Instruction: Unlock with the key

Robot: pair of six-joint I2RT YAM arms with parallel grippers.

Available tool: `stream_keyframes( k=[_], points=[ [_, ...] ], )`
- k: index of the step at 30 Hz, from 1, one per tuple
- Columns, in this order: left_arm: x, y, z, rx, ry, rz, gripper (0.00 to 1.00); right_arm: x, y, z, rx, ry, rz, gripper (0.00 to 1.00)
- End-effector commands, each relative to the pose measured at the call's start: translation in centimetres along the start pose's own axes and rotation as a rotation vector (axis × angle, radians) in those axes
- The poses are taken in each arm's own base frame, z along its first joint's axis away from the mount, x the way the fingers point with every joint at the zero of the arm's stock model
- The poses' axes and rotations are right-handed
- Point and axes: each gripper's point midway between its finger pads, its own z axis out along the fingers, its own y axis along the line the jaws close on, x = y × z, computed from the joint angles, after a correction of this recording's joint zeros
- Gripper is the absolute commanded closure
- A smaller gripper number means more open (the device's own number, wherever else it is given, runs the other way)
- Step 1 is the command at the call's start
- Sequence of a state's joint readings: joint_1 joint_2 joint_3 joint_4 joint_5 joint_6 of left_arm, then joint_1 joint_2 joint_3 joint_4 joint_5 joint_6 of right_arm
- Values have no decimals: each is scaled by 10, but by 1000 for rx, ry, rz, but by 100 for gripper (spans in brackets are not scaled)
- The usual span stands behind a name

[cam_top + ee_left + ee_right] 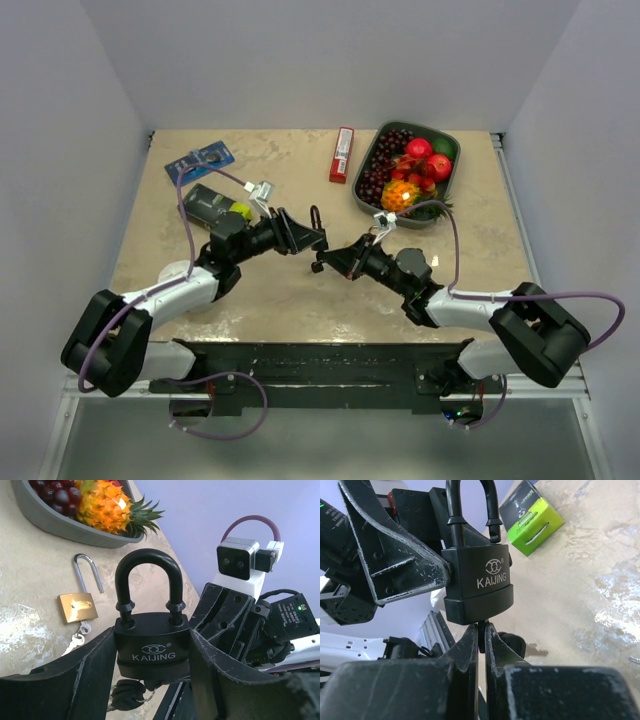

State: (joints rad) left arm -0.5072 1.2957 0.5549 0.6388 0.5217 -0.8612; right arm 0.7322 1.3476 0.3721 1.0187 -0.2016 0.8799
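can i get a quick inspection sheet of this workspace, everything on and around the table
surface: beige marbled table, no spills seen
job's things: black KAIJING padlock held off the table, shackle looks popped up; key bunch at its base
clutter: open brass padlock lying flat with its own keys; grey fruit tray; red packet; blue blister pack; green and black box
grippers: left gripper clamped on the black padlock's body; right gripper shut under its base, apparently on the key
cables: purple cables looped along both arms, no snag seen
surroundings: plain white walls, nothing else seen
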Motion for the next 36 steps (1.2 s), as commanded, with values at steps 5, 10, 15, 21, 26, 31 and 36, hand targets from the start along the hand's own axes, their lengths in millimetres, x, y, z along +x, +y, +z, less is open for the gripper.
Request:
stream_keyframes(
  k=[5, 10, 15, 21, 26, 31, 36],
  points=[
    [32, -54, -11, 229, 193, 104, 100, -89, 63, -1, -211, -314, -74, 100],
    [27, -38, -5, 122, 182, 74, 100, -85, 45, 7, -106, -278, -121, 100],
    [22, -6, 6, -42, 160, 18, 100, -74, 21, 11, 15, -203, -158, 98],
    [12, 24, 21, -177, 137, -27, 100, -49, -8, 7, 108, -113, -178, 77],
    [7, 46, 28, -235, 127, -61, 100, -27, -28, -6, 149, -59, -173, 56],
    [1, 58, 33, -254, 121, -41, 100, -23, -25, -18, 141, -52, -173, 46],
    [9, 42, 27, -127, 200, 25, 100, -45, 2, -18, 99, -37, -271, 38]
  ],
)
